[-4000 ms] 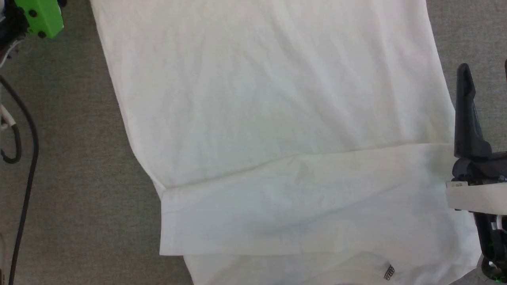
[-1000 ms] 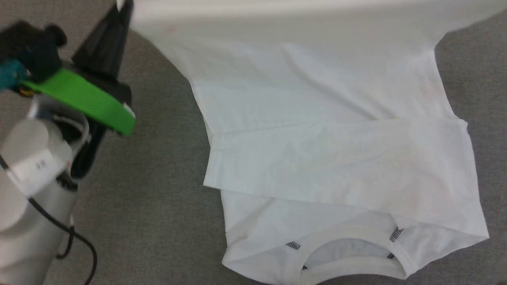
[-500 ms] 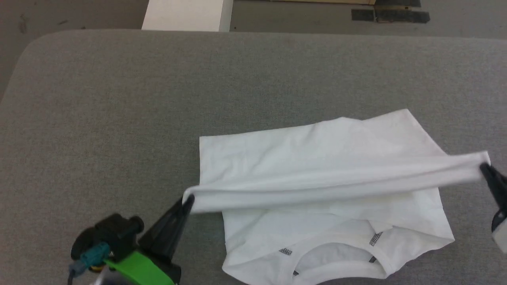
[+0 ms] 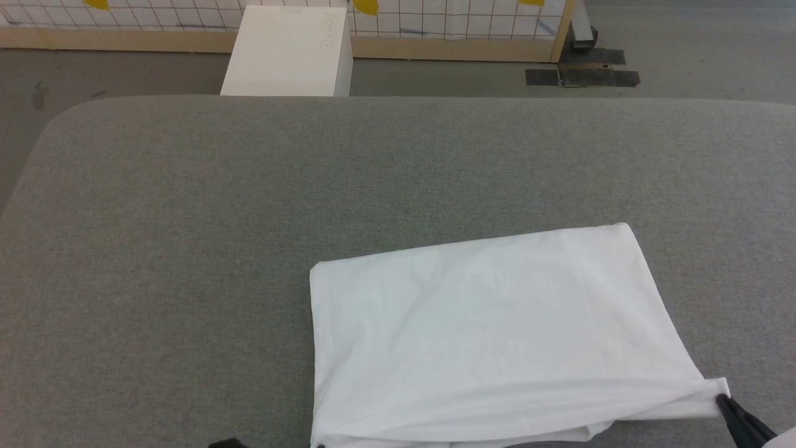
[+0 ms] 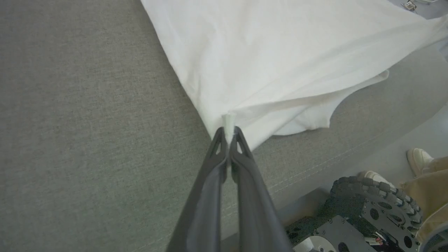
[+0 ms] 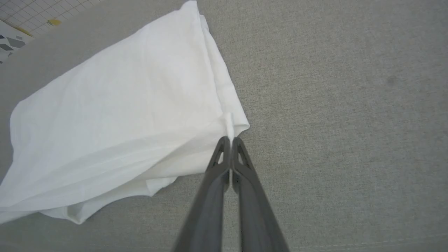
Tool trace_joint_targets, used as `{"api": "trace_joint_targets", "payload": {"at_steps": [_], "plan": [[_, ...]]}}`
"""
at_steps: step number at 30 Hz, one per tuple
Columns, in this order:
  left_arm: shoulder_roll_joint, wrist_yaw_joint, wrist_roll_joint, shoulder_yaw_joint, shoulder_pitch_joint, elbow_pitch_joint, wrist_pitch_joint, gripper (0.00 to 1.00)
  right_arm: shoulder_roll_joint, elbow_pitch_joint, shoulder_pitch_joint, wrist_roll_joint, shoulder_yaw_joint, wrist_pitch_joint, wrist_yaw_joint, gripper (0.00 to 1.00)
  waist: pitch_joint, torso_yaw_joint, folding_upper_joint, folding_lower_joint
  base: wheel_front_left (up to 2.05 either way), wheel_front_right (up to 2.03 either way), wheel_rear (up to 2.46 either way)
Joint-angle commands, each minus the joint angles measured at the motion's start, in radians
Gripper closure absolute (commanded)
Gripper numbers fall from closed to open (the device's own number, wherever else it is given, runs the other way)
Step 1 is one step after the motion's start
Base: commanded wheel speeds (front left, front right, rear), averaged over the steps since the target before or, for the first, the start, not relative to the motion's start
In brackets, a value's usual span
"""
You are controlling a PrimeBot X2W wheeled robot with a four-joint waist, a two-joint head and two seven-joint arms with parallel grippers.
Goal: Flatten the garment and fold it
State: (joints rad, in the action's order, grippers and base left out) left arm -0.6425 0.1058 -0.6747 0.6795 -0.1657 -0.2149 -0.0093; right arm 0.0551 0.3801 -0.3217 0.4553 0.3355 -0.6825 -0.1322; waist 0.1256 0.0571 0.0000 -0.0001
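Black left gripper (image 5: 228, 130): squeezed tight on the shirt (image 5: 280, 52), near-left corner.
Where: it's on the grey table (image 4: 186, 249), near edge, right of centre.
Black right gripper (image 6: 230, 139): pinching the near-right corner, same deal.
Risk: drop one corner early and the top layer probably skews.
Look: folded over, mostly smooth, underlayers poking out in front.

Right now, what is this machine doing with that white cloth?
A two-armed robot is folding a white shirt on a grey padded table. Its left gripper and right gripper are each shut on one of the cloth's near corners. The shirt lies doubled over into a rough rectangle, its near edge slightly lifted with loose layers showing underneath. The robot has not yet let go.
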Motion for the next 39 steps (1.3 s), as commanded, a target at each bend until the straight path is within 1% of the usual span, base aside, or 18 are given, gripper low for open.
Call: {"api": "trace_joint_targets", "payload": {"at_steps": [1,2,3,4,5,6,10,12,16,18,20,22,24,26,27,28,30,39], "plan": [[0.015,-0.009,0.012,0.011,-0.002,0.032,-0.001,1.00,0.002,-0.021,-0.008,-0.017,-0.015,0.027,0.002,1.00,-0.006,-0.002,0.0000,0.0001,0.00,0.00,0.00],[0.025,-0.013,0.014,0.017,0.003,0.053,-0.006,1.00,0.002,-0.037,-0.006,-0.022,-0.021,0.043,0.002,1.00,-0.009,-0.001,0.0000,0.0001,0.00,0.00,0.00],[0.038,-0.019,0.018,0.024,0.010,0.079,-0.012,0.81,0.002,-0.056,-0.001,-0.030,-0.030,0.064,0.002,0.64,-0.011,-0.001,0.0000,0.0001,0.00,0.00,0.00],[0.048,-0.021,0.020,0.026,0.018,0.099,-0.019,0.46,0.001,-0.072,0.002,-0.034,-0.040,0.075,0.002,0.55,-0.013,0.000,0.0000,0.0001,0.00,0.00,0.00],[0.061,-0.023,0.022,0.027,0.028,0.122,-0.029,0.00,0.001,-0.091,0.007,-0.037,-0.050,0.088,0.002,0.17,-0.015,0.001,0.0000,0.0001,0.00,0.00,0.00],[0.069,-0.027,0.023,0.029,0.035,0.140,-0.035,0.00,0.001,-0.105,0.013,-0.040,-0.057,0.099,0.002,0.00,-0.017,0.002,0.0000,0.0001,0.00,0.00,0.00],[0.096,-0.026,0.021,0.021,0.059,0.189,-0.059,0.00,0.004,-0.140,0.036,-0.041,-0.077,0.128,0.002,0.00,-0.024,0.007,0.0000,0.0001,0.00,0.00,0.00],[0.112,-0.016,-0.010,-0.011,0.058,0.185,-0.087,0.00,0.006,-0.130,0.046,-0.027,-0.070,0.130,0.002,0.00,-0.023,0.011,0.0000,0.0001,0.00,0.00,0.00],[0.129,0.007,-0.124,-0.143,0.037,0.112,-0.173,0.00,0.016,-0.062,0.096,0.013,-0.025,0.124,0.002,0.00,-0.005,0.013,0.0000,0.0001,0.00,0.00,0.00],[0.123,0.034,-0.134,-0.218,0.038,0.062,-0.212,0.00,0.031,-0.037,0.134,0.014,-0.002,0.113,0.002,0.00,0.009,0.015,0.0000,0.0001,0.00,0.00,0.00],[0.124,0.078,-0.103,-0.293,0.046,0.018,-0.238,0.00,0.053,-0.029,0.179,-0.002,0.015,0.097,0.002,0.00,0.028,0.017,0.0000,0.0001,0.00,0.00,0.00],[0.129,0.113,-0.042,-0.345,0.055,-0.024,-0.248,0.00,0.078,-0.037,0.223,-0.023,0.011,0.075,0.002,0.00,0.050,0.020,0.0000,0.0001,0.00,0.00,0.00],[0.147,0.141,0.019,-0.380,0.061,-0.063,-0.251,0.00,0.096,-0.061,0.266,-0.042,0.000,0.045,0.002,0.00,0.075,0.024,0.0000,0.0001,0.00,0.00,0.00],[0.171,0.150,0.076,-0.402,0.071,-0.092,-0.252,0.00,0.116,-0.095,0.303,-0.055,-0.022,0.011,0.002,0.00,0.101,0.031,0.0000,0.0001,0.00,0.00,0.00],[0.184,0.150,0.096,-0.408,0.075,-0.102,-0.252,0.00,0.123,-0.111,0.318,-0.059,-0.029,-0.004,0.002,0.00,0.115,0.036,0.0000,0.0001,0.00,0.00,0.00],[0.220,0.129,0.139,-0.400,0.084,-0.103,-0.252,0.00,0.149,-0.176,0.357,-0.075,-0.050,-0.049,0.002,0.00,0.152,0.057,0.0000,0.0001,0.00,0.00,0.00],[0.239,0.112,0.153,-0.396,0.094,-0.091,-0.252,0.00,0.158,-0.213,0.375,-0.076,-0.057,-0.066,0.002,0.00,0.172,0.073,0.0000,0.0001,0.00,0.00,0.00],[0.294,0.053,0.174,-0.418,0.115,-0.041,-0.252,0.00,0.181,-0.313,0.370,-0.047,-0.079,-0.105,0.002,0.00,0.214,0.131,0.0000,0.0001,0.00,0.00,0.00]]}}
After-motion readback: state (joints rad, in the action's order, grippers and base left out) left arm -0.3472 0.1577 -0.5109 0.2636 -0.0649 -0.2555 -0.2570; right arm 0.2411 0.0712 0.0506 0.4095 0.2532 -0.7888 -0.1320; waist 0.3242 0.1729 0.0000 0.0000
